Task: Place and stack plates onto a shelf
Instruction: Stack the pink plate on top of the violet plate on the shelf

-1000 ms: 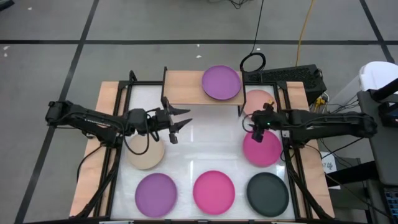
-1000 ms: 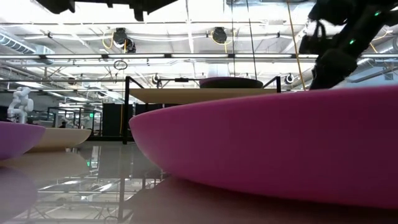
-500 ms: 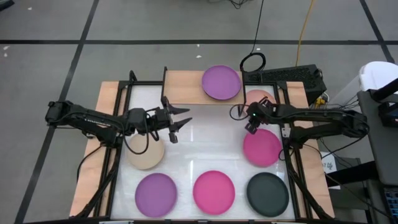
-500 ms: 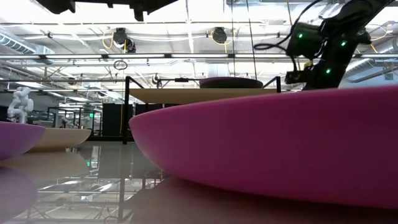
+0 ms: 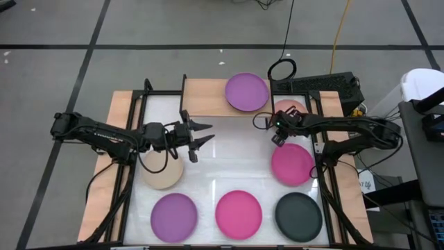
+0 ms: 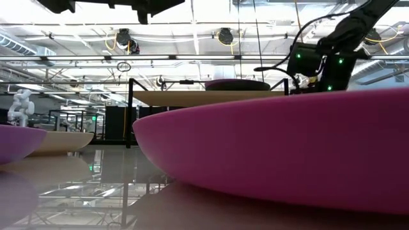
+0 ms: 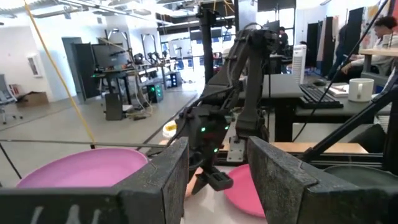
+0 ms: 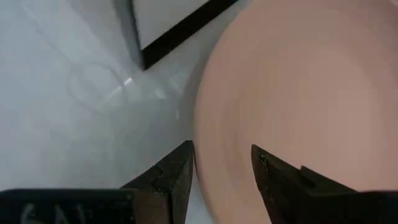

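Right end effector [image 8: 221, 165] open and empty over flat-lying pale pink plate [image 8: 311, 93], fingers [image 8: 174, 180] astride its rim.

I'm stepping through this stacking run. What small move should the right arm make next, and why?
Probably lower the right gripper onto the pale pink plate: its open fingers already straddle the plate's near rim, nothing is gripped, and the purple plate sits on a dark one on the shelf.

purple plate [image 5: 246, 92], pale pink plate [image 8: 311, 93], light wooden shelf [image 5: 205, 97]
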{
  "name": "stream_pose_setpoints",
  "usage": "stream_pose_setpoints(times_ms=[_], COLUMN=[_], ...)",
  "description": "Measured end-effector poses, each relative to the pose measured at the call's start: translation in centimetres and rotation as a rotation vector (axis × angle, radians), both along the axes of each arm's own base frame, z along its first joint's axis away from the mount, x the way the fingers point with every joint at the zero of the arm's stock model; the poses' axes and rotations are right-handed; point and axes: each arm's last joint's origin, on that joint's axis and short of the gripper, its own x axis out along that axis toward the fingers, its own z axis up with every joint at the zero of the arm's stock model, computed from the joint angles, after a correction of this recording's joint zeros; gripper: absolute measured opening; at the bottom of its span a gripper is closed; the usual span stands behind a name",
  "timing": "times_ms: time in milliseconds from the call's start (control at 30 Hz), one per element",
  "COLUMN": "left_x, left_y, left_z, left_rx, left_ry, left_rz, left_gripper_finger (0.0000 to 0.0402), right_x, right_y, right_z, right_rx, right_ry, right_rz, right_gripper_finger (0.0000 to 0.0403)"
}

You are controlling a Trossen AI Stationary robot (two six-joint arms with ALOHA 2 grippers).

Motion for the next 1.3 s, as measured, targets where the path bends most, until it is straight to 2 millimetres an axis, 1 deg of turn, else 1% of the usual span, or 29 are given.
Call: stream_pose_setpoints(times_ms=[100,167,267,333,400,433,533,667,767,900,967,1033,1100,1167,1233,1300], left_x=[0.0,0.0,0.0,0.0,0.0,0.0,0.0,0.0,0.0,0.0,0.0,0.0,0.0,0.0,0.0,0.0], left_y=[0.0,0.0,0.0,0.0,0.0,0.0,0.0,0.0,0.0,0.0,0.0,0.0,0.2,0.3,0.6,0.8], left_z=[0.0,0.0,0.0,0.0,0.0,0.0,0.0,-0.2,-0.2,0.0,0.2,0.2,0.2,0.2,0.2,0.2], left_rx=[0.000,-0.001,0.001,0.004,0.004,0.002,0.006,0.005,0.004,0.005,0.006,0.004,0.008,0.019,0.025,0.025], left_ry=[0.000,0.000,0.000,0.000,0.001,0.000,0.002,0.022,0.021,0.004,-0.014,-0.018,-0.016,-0.015,-0.017,-0.019], left_rz=[0.000,0.000,0.000,0.001,0.001,0.001,0.001,0.001,0.001,0.002,0.003,0.006,0.023,0.034,0.043,0.052], left_gripper_finger=[0.0170,0.0170,0.0170,0.0170,0.0170,0.0170,0.0170,0.0170,0.0170,0.0170,0.0170,0.0170,0.0170,0.0170,0.0170,0.0170], right_x=[-0.3,-0.5,-0.7,-0.8,-0.8,-0.9,-1.1,-1.6,-2.2,-2.8,-3.1,-3.1,-2.9,-2.5,-1.8,-0.7], right_y=[-0.3,-0.3,-0.1,0.0,-0.1,-0.1,0.1,0.5,0.7,0.9,1.0,1.1,1.4,1.6,1.7,1.6], right_z=[-0.8,-1.1,-1.3,-1.2,-1.0,-0.8,0.0,1.8,3.8,7.6,9.8,12.6,15.3,17.4,19.1,20.0], right_rx=[-0.001,0.021,0.049,0.058,0.045,0.032,0.003,-0.082,-0.155,-0.298,-0.370,-0.464,-0.534,-0.564,-0.570,-0.562], right_ry=[-0.004,-0.004,-0.015,-0.022,-0.033,-0.039,-0.072,-0.155,-0.235,-0.375,-0.436,-0.514,-0.596,-0.663,-0.712,-0.711], right_rz=[-0.012,-0.014,-0.008,-0.003,0.001,-0.001,-0.008,-0.016,-0.033,-0.021,0.026,0.087,0.174,0.255,0.340,0.418], right_gripper_finger=[0.0141,0.0130,0.0092,0.0053,0.0018,0.0013,0.0010,0.0003,0.0002,0.0001,0.0001,0.0001,0.0001,0.0001,0.0001,0.0001])
